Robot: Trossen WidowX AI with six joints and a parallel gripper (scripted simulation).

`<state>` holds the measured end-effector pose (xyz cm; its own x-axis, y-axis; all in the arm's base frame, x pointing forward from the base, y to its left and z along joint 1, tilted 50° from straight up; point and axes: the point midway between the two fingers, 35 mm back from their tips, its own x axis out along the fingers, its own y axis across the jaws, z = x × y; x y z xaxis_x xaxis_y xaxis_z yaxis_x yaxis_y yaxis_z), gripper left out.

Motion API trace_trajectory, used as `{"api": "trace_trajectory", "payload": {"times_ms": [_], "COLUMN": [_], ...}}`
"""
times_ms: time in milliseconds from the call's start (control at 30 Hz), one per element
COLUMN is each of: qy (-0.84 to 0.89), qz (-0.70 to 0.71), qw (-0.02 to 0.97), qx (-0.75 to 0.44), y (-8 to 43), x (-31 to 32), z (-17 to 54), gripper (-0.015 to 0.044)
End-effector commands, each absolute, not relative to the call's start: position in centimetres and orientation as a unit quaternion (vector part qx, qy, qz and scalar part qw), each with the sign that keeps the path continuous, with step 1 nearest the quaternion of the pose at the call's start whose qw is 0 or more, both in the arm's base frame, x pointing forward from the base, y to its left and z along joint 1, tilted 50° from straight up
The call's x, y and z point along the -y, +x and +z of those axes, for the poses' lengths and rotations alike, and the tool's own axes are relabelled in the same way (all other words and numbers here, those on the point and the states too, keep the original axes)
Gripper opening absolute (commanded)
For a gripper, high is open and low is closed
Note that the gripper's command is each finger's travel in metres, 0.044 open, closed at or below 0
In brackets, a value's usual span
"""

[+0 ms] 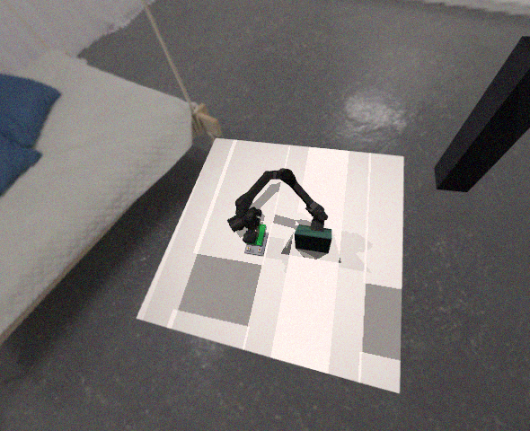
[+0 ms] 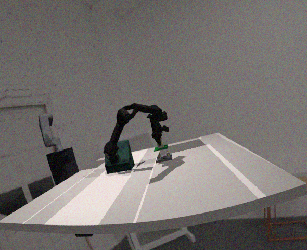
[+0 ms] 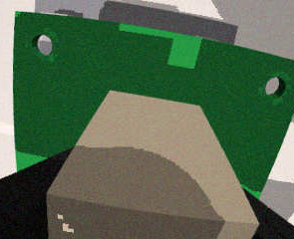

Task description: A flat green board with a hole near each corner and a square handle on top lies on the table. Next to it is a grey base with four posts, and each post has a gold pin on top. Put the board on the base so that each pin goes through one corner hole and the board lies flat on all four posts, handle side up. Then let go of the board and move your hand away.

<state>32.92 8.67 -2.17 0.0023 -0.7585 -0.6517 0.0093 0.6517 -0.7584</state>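
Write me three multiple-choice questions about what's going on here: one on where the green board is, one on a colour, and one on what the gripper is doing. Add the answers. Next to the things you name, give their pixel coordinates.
1. Where is the green board?
A) Flat on the floor
B) Held in the air above the table
C) On the bed

2. What colour is the block that the arm stands on?
A) Dark green
B) Yellow
C) Pink

3. What is the gripper's state?
A) Wide open, holding nothing
B) Shut on a pillow
C) Shut on the board's handle

Answers:
1: B. The green board (image 1: 260, 234) (image 2: 163, 147) (image 3: 97, 70) is raised, with a gap between it and the grey base (image 1: 254, 250) (image 2: 164, 159) in the exterior view.
2: A. The block (image 1: 313, 240) (image 2: 125, 157) under the arm's foot is dark green.
3: C. The gripper (image 2: 160, 144) grips the pale handle (image 3: 151, 121) on top of the board.
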Motion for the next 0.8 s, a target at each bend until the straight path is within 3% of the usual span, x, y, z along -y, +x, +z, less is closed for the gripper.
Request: {"api": "trace_trajectory", "payload": {"times_ms": [0, 767], "qy": [-0.29, -0.293], "qz": [-0.297, -0.298], "qw": [0.648, 0.644], "qx": [-0.639, -0.641], "y": [33.13, 33.17], "x": [-9.38, -9.27], "z": [-2.93, -3.7], "gripper": [0.0, 0.0]}}
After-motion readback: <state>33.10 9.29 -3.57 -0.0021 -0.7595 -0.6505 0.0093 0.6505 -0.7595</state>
